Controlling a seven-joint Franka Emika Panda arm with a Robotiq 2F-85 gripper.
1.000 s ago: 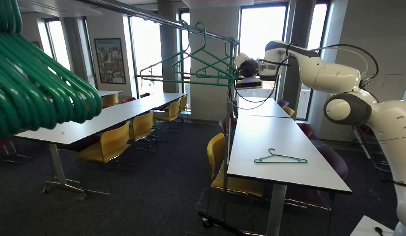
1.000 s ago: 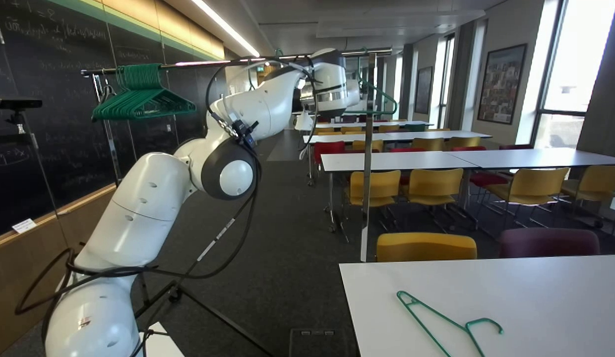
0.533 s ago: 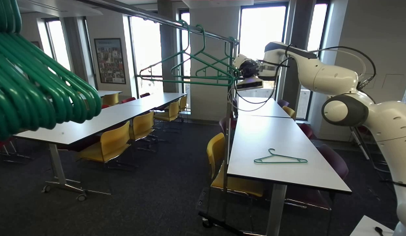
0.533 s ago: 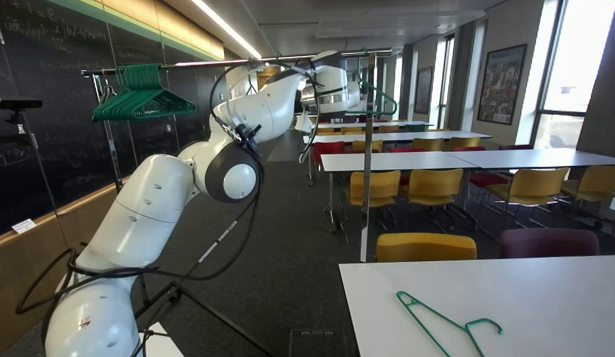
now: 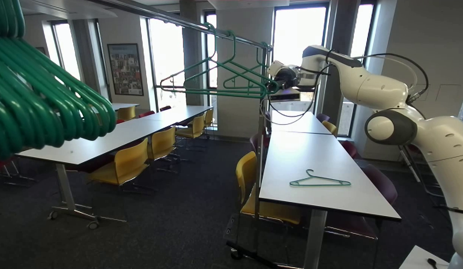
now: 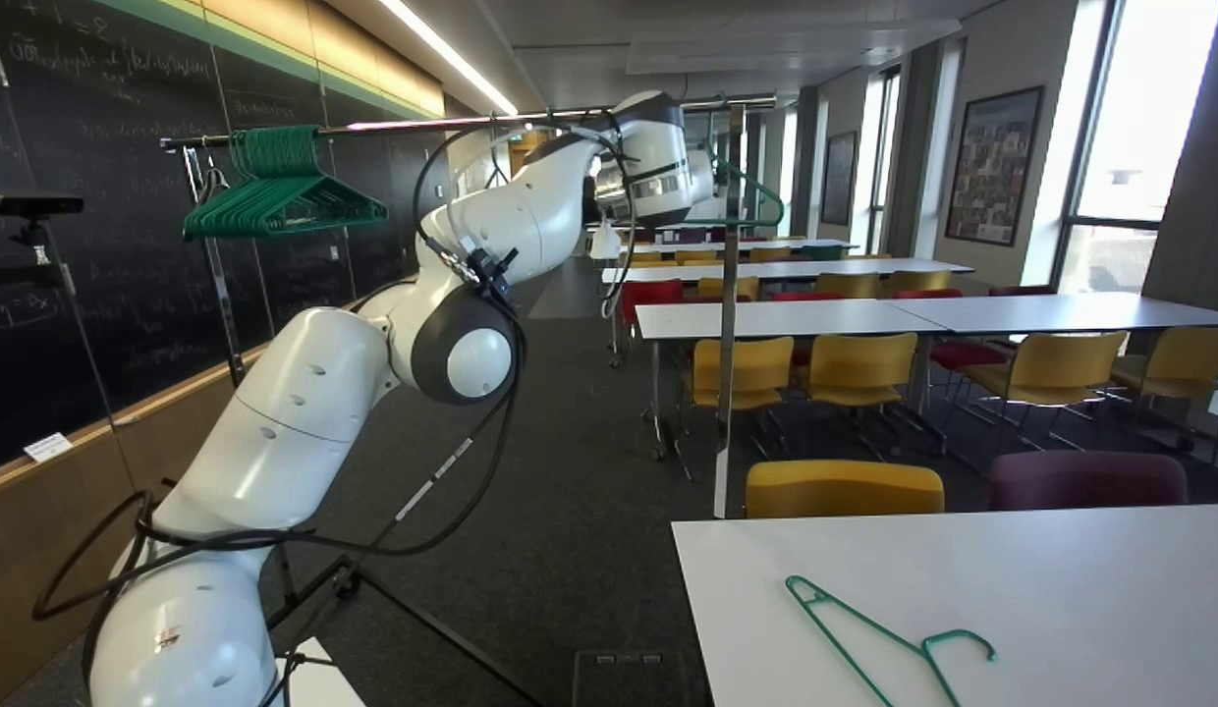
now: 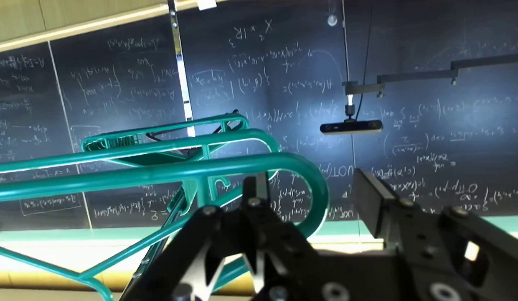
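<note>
My gripper (image 7: 311,188) is open, its two black fingers wide apart in the wrist view. The rounded end of a green plastic hanger (image 7: 320,192) lies between the fingers, nearer the left one, which overlaps the end's opening. I cannot tell whether they touch. In an exterior view my gripper (image 5: 278,84) is at the right end of this hanger (image 5: 234,46), whose hook rests at the metal rail (image 5: 171,22). Another green hanger (image 5: 215,43) hangs beside it, and one more (image 5: 258,56) hangs near the rail's end. The fingers are hidden behind the arm in an exterior view.
A dense bunch of green hangers (image 5: 48,104) hangs farther along the rail. The rack's upright post (image 5: 259,168) stands close below the gripper. A white table (image 5: 298,149) bears a loose green hanger (image 5: 321,185). A yellow chair (image 5: 246,168) is beside the post.
The hanger nearest my gripper has dropped; its hook, earlier above the rail, now sits lower at it. Its body has shifted and levelled slightly. The wrist has tilted a little.
</note>
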